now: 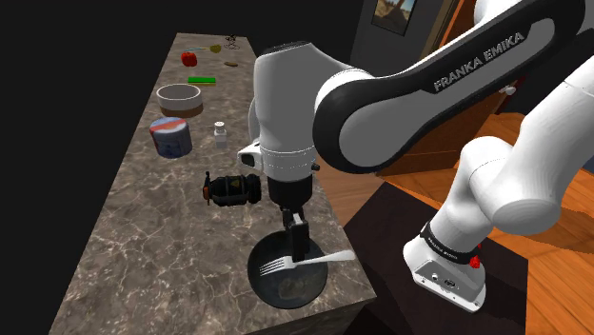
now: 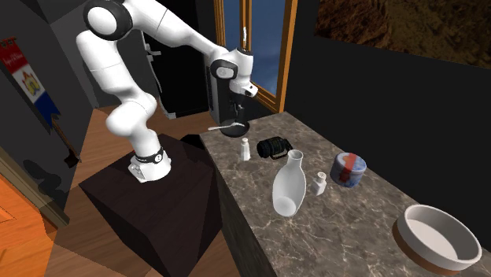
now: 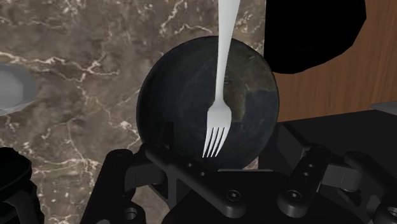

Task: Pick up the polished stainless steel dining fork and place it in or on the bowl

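Observation:
A silvery fork (image 1: 306, 260) lies across the dark round bowl (image 1: 259, 282) at the near end of the marble counter. Its tines are over the bowl and its handle sticks out past the rim toward the counter's edge. My black gripper (image 1: 296, 236) hangs straight above the fork, open, and the fork lies free of it. In the wrist view the fork (image 3: 219, 114) rests on the bowl (image 3: 178, 95) below the gripper (image 3: 219, 170), untouched by the spread fingers. In the second exterior view the gripper (image 2: 234, 115) stands just over the fork (image 2: 224, 125) and the bowl (image 2: 234, 132).
Behind the bowl on the counter stand a black camera-like object (image 1: 231, 188), a small white shaker (image 1: 220, 134), a blue and red tin (image 1: 171, 136) and a wide pale bowl (image 1: 180, 96). A white vase (image 2: 289, 182) stands mid-counter. The counter's edge runs close beside the dark bowl.

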